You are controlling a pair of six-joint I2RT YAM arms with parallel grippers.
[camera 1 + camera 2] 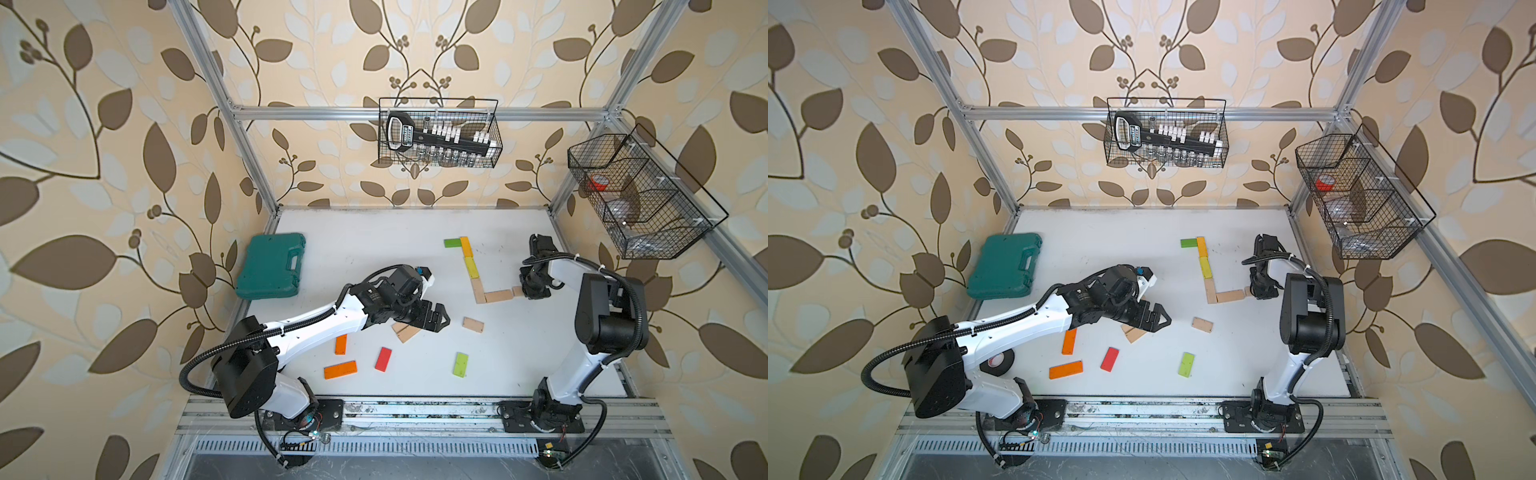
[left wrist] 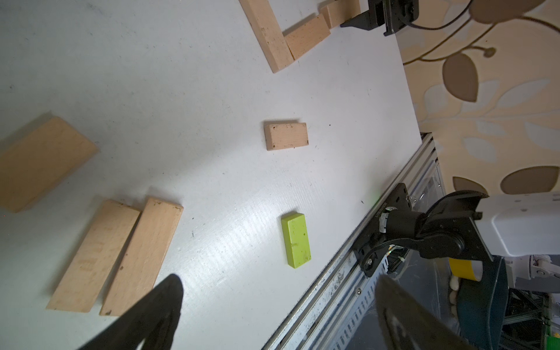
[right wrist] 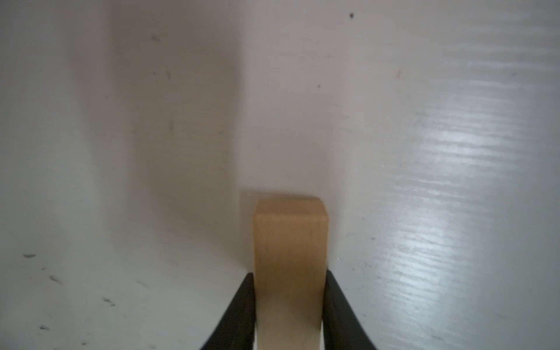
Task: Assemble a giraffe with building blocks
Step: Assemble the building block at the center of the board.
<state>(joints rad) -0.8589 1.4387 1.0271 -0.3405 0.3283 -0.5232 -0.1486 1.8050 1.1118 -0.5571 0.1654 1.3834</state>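
- Building blocks [image 1: 471, 267] lie flat on the white table [image 1: 374, 249]. Both top views show a joined chain: a green block [image 1: 451, 242], painted yellow-orange planks, then beige planks [image 1: 498, 295] bending in an L toward the right gripper [image 1: 528, 293].
- Loose pieces lie nearer the arm bases: two orange planks [image 1: 340, 369], a red block [image 1: 383, 358], a lime block [image 1: 460, 364] and a short beige block [image 1: 473, 324].
- Only the right wrist view shows the chain's end block [image 3: 291, 242] between the right gripper's fingers [image 3: 336, 303]. They flank it closely; whether they press it I cannot tell.
- The left wrist view shows three beige planks [image 2: 94, 257] that the left gripper [image 1: 442, 319] mostly hides from above. Its fingers [image 2: 163, 312] are spread wide and hold nothing.
- A black tape roll [image 1: 996, 363] shows beneath the left arm in a top view only.
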